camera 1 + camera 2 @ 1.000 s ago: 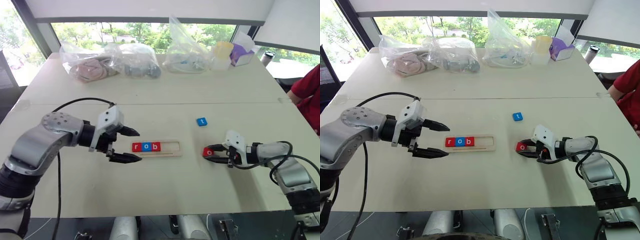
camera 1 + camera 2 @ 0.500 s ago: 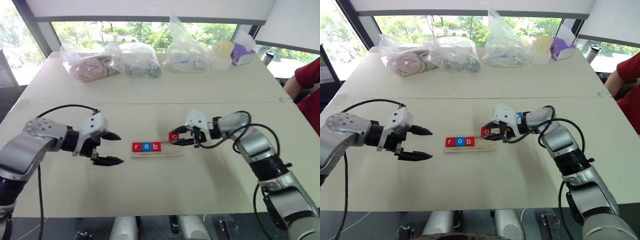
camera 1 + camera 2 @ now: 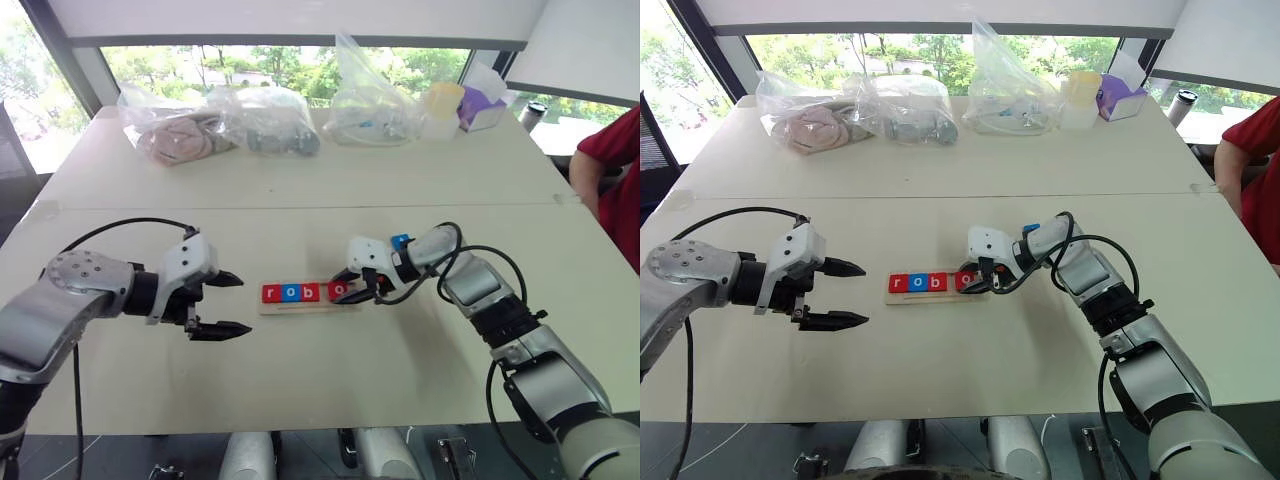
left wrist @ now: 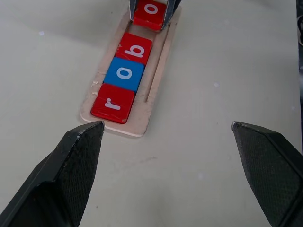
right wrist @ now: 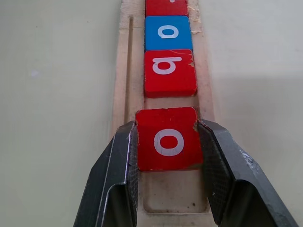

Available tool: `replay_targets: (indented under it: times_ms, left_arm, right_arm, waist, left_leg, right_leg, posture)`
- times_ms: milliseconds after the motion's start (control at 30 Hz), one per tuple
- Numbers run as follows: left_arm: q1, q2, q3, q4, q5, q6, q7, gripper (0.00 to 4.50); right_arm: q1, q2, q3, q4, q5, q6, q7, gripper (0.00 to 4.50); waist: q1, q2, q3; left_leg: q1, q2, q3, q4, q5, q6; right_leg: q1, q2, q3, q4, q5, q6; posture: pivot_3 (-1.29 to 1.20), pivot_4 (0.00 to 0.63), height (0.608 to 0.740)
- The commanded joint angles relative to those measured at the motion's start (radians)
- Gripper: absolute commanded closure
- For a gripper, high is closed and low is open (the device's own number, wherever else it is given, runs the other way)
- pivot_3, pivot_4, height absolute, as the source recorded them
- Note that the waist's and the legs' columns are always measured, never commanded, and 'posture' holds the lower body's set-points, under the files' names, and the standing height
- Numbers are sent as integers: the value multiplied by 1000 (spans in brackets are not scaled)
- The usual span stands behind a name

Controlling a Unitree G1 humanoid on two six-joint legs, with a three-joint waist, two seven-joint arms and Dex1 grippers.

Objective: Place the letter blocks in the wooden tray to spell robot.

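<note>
Right end effector (image 5: pixel 168 156): clamped on red "o" block (image 5: pixel 167 138), over wooden tray (image 5: pixel 124 71) just beside "b" block (image 5: pixel 169 72). Left end effector (image 3: pixel 228 303): wide, empty, near tray's "r" block (image 4: pixel 113 103) end. Blue block (image 3: pixel 401 241) on tabletop (image 3: pixel 300 180), behind right arm.

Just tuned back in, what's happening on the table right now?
The right gripper is shut on the red o block, holding it over the fourth slot of the wooden tray, next to the red r, blue o and red b already seated. The left gripper hangs open beside the tray. The blue t block lies on the table behind the right gripper.
</note>
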Motion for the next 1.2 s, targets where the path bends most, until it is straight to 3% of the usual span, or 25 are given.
replay_targets:
  times_ms: [33,433,600,633,667,933,1200]
  left_arm:
    - [-4,-1,17,-20,-5,1,8,0]
    - [-31,-12,-12,1,13,-4,12,0]
    - [-23,-10,-10,2,24,-4,15,0]
    - [-21,-10,-12,3,30,-7,16,0]
    - [-17,-9,-13,5,34,-10,15,0]
    - [-16,-19,-14,11,44,-14,15,0]
    - [-15,-28,-10,6,45,-9,17,0]
  right_arm:
    - [-9,8,-17,-29,6,2,3,3311]
    - [-9,45,-18,4,-13,-14,-39,3311]
    - [-10,56,-23,8,-12,-9,-47,879]
    - [-10,59,-25,8,-12,-8,-51,196]
    - [-12,65,-31,8,-10,-1,-61,84]
    - [-20,83,-107,0,23,39,-130,84]
    - [89,-17,-195,-135,15,46,-210,84]
  waist:
    - [0,0,0]
    - [0,0,0]
    - [0,0,0]
    - [0,0,0]
    - [0,0,0]
    - [1,0,0]
    - [1,0,0]
  left_leg:
    - [0,0,0,0,0,0]
    - [1,0,0,0,0,0]
    - [1,0,0,0,0,0]
    - [1,0,0,0,0,0]
    - [1,0,0,0,0,0]
    - [1,0,0,0,0,0]
    - [0,0,0,0,0,0]
  right_leg:
    - [0,0,0,1,0,0]
    - [0,0,0,2,0,0]
    - [0,0,0,2,0,0]
    - [0,0,0,2,0,0]
    - [0,0,0,2,0,0]
    - [0,0,0,2,0,0]
    - [0,0,0,1,0,0]
  posture:
    - [0,150,740]
    - [0,150,740]
    - [0,150,740]
    - [0,150,740]
    - [0,150,740]
    - [0,150,740]
    - [0,150,740]
